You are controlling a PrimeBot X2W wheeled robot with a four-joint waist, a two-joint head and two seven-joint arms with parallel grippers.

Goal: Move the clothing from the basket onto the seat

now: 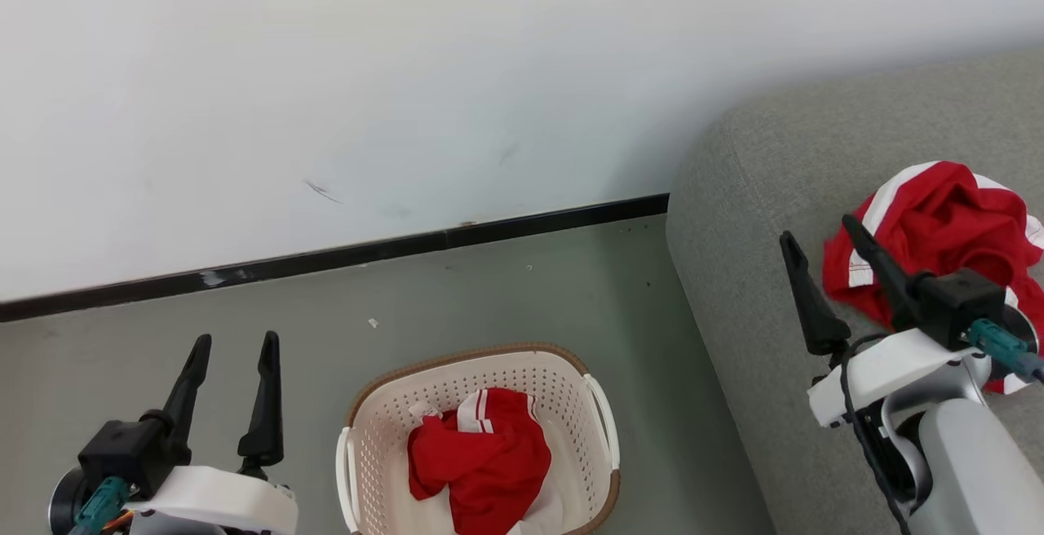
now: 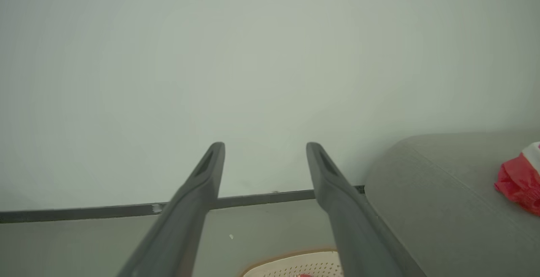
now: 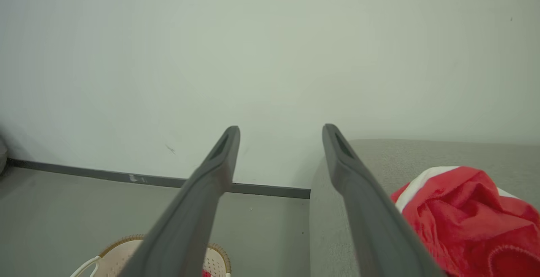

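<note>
Closest to the robot, the left gripper (image 1: 236,339) hangs low at its left side with its two dark fingers spread apart and nothing between them. Just to its right the cream laundry basket (image 1: 383,437) stands on the floor (image 1: 530,290), its brown woven-look rim toward the wall. Inside it lies a crumpled red garment (image 1: 489,462) with white stripes showing at its upper edge, heaped against the basket's middle and near side. The left wrist view looks out between the same spread fingers (image 2: 211,171) and catches a sliver of the basket's rim at the bottom.

Over on the right, the right gripper (image 1: 817,227) is above the grey sofa cushion (image 1: 775,192), jaws wide and empty. A second red garment (image 1: 938,225) with white trim lies bunched on that cushion, just to the right of the gripper. From the head view one finger crosses the cloth's left edge, and I cannot tell whether it touches. In the right wrist view the garment (image 3: 468,209) lies beside the right-hand finger, outside the gap.

Beyond the basket the grey-green floor runs to a black baseboard (image 1: 326,262), and above it is a plain white wall (image 1: 408,70) with a faint scuff.
</note>
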